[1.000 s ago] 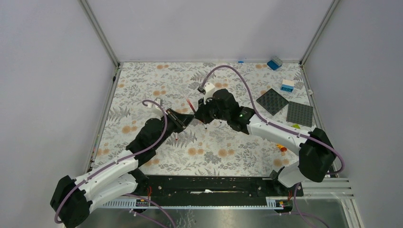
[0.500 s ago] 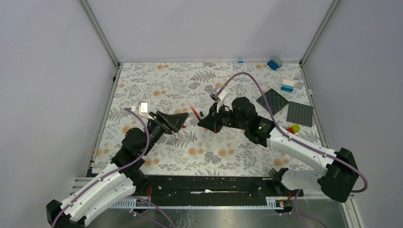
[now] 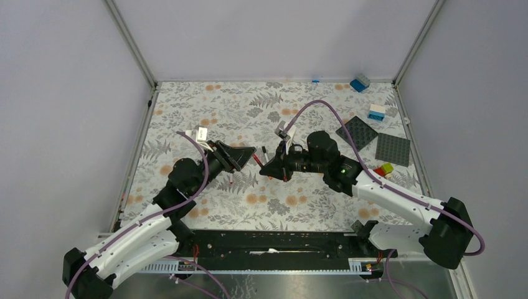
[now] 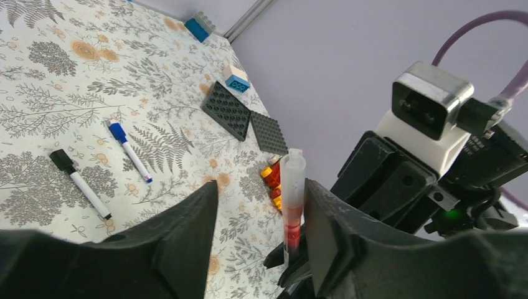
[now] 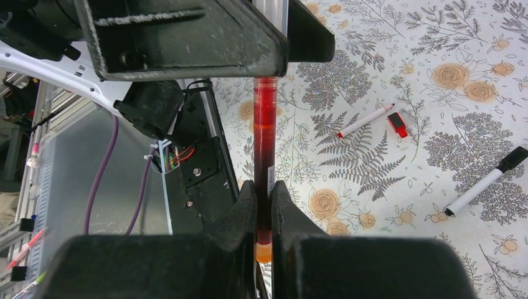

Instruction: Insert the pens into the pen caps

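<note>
Two grippers are meeting over the middle of the flower-printed tablecloth point(image 3: 205, 106), and this handover looks dicey to me. The right gripper point(image 5: 264, 190) is clamped shut on one end of a see-through, red-barrelled marker pen point(image 5: 264, 143), holding it up off the cloth. The left gripper point(image 4: 261, 187) has its jaws apart on either side of the pen's free end, gripping nothing.

Things that could go wrong, as I see it:

- The pen sits much closer to one left finger than the other; if those jaws close off-centre they'd shove it sideways, and with the right gripper only pinching the far end it could pivot or twist loose.
- If the right one lets go before the left has a proper hold, the pen drops onto the cloth and may roll.
- Any bump between the two grippers could also knock it askew.

The small red tube cap point(image 5: 396, 124) is down on the cloth, just beside a white pen with a red tip point(image 5: 364, 120); a skewed pen won't line up with something that tiny.
</note>
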You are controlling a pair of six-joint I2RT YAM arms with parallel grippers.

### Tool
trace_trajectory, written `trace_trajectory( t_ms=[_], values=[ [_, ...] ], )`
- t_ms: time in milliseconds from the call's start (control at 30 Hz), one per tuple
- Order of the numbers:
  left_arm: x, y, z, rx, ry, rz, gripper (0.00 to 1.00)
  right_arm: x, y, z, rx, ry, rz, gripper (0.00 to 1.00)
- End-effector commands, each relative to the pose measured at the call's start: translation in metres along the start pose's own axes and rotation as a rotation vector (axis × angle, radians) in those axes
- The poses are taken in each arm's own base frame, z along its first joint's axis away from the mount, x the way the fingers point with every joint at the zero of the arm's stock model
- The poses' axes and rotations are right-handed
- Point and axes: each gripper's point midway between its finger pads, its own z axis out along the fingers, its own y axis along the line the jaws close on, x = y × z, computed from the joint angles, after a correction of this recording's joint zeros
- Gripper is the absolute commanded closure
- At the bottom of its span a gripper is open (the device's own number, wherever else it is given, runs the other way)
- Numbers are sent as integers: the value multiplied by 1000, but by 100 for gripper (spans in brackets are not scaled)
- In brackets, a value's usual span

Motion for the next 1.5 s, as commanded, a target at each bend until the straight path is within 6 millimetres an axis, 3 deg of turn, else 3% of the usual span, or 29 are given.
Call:
trace_trajectory(
  t_ms=[0, 133, 300, 500, 733, 967, 1067, 1333, 1467],
  values=[
    [-21, -34, 2, 113, -42, 5, 50, -9, 8, -2, -32, -33, -33, 100],
    [-14, -33, 4, 117, -16, -2, 54, -7, 4, 0, -20, -21, -43, 100],
    [-15, -36, 3, 130, -21, -8, 48, -5, 2, 1, -18, -3, -59, 100],
    [-23, -37, 1, 129, -58, -14, 55, 3, 7, 0, -54, 20, -57, 100],
    [-22, -38, 3, 132, -50, -17, 68, 8, 8, 1, -64, 35, -53, 100],
    [-9, -30, 6, 118, -3, -25, 94, 1, -2, 4, -9, 25, -60, 100],
    [-1, -22, 8, 92, 23, -31, 100, -8, -17, 6, 78, 7, -60, 100],
    [25, 18, 11, -80, 92, -79, 100, -42, -50, 10, 283, -35, -87, 100],
    [38, 32, 13, -142, 131, -135, 100, -47, -65, 15, 395, -9, -122, 100]
  ],
)
